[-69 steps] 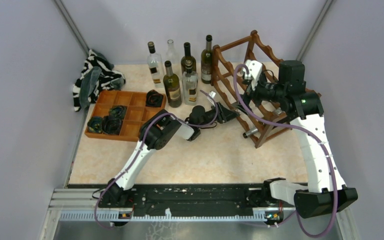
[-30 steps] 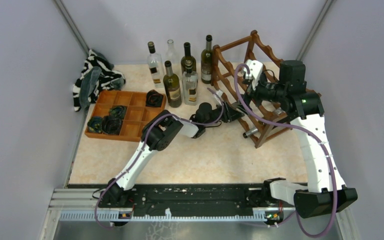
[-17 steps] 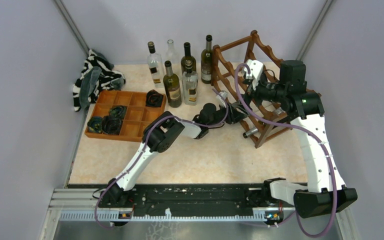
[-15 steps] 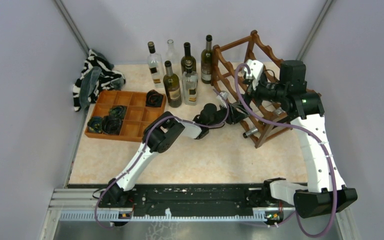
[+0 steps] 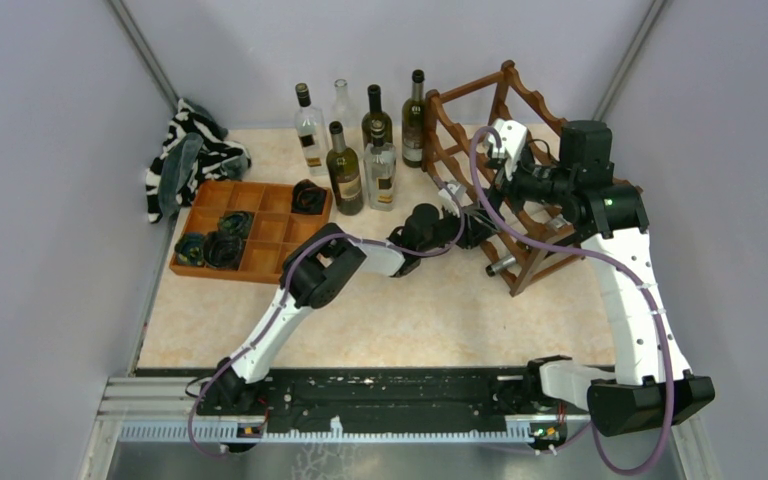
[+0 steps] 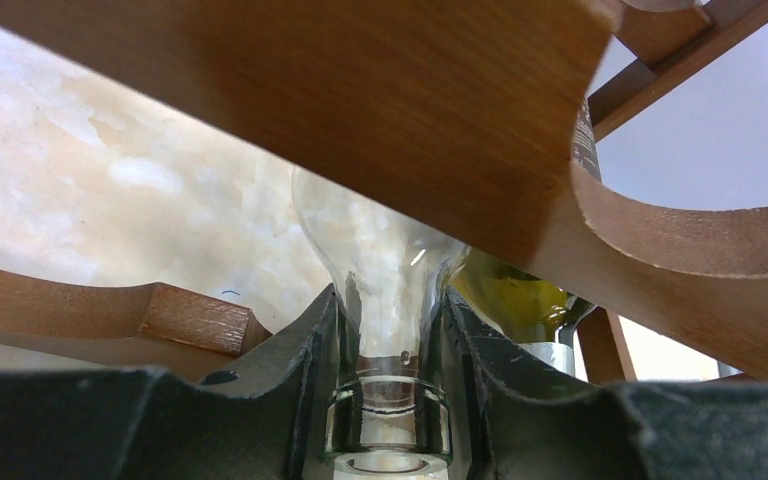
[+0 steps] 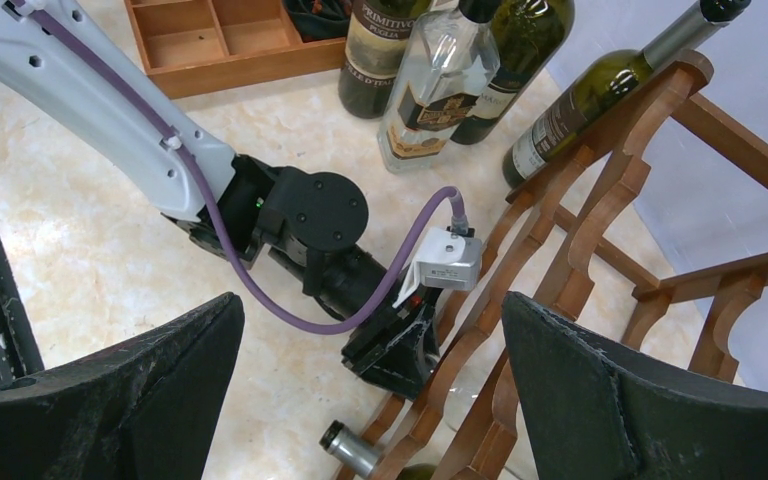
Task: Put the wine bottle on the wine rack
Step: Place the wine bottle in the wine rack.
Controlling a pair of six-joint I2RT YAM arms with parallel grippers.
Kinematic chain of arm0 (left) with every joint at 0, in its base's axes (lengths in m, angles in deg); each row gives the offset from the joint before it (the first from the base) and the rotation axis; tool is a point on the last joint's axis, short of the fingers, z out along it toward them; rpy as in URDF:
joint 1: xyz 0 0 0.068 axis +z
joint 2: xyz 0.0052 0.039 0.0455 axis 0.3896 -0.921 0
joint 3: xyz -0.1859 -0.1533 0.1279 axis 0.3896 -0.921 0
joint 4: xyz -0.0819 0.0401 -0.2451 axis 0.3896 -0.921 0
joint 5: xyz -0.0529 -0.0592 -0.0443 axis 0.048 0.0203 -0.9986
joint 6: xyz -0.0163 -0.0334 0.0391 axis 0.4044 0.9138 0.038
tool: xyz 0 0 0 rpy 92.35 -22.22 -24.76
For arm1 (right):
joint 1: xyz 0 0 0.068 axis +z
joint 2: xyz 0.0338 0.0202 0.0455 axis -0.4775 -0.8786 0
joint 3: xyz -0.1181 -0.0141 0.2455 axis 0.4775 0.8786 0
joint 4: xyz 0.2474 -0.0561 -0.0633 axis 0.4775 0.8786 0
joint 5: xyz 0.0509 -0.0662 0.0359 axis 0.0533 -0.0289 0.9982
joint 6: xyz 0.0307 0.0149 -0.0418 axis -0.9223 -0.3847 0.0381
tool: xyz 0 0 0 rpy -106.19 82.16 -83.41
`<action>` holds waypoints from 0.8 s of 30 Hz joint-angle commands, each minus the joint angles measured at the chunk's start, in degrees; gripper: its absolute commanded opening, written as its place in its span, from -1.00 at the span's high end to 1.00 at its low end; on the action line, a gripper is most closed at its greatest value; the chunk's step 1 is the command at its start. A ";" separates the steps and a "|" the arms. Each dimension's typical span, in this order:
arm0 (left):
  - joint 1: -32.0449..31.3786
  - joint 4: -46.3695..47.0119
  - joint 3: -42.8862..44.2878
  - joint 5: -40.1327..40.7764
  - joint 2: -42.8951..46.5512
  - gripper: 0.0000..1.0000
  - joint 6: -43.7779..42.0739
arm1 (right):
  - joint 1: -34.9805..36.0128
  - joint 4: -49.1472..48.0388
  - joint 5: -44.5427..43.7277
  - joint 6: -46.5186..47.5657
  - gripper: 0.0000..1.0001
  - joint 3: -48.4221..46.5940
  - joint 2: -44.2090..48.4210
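The left pincer holds the clear glass bottle by its neck, partway into the reddish-brown wavy wooden rack; I think only letting go is left.

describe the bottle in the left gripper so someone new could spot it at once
Find the wine rack at the table's far right. Low on its left side the left gripper clamps a bottle by the neck, poking between the wooden rails. It is the clear, colourless one; the bottle beside it is dark green.
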 commanded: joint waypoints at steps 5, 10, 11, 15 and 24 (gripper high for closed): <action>0.20 -3.21 -0.79 5.12 3.71 0.95 -6.12 | -0.78 -2.21 1.72 -0.53 -0.97 -0.07 0.97; -0.36 -5.06 -0.56 6.34 3.72 0.83 -7.78 | -0.86 -2.13 1.71 -0.54 -0.97 -0.06 1.00; -0.38 -5.44 -0.34 6.28 3.68 0.82 -8.07 | -0.82 -2.13 1.71 -0.53 -0.97 -0.10 1.00; -0.47 -6.71 0.04 6.14 3.44 0.76 -8.54 | -0.93 -2.20 1.80 -0.59 -0.97 -0.15 1.06; -1.29 -8.12 -0.33 8.36 3.71 0.56 -12.70 | -1.04 -2.22 2.13 -0.62 -0.97 -0.07 1.17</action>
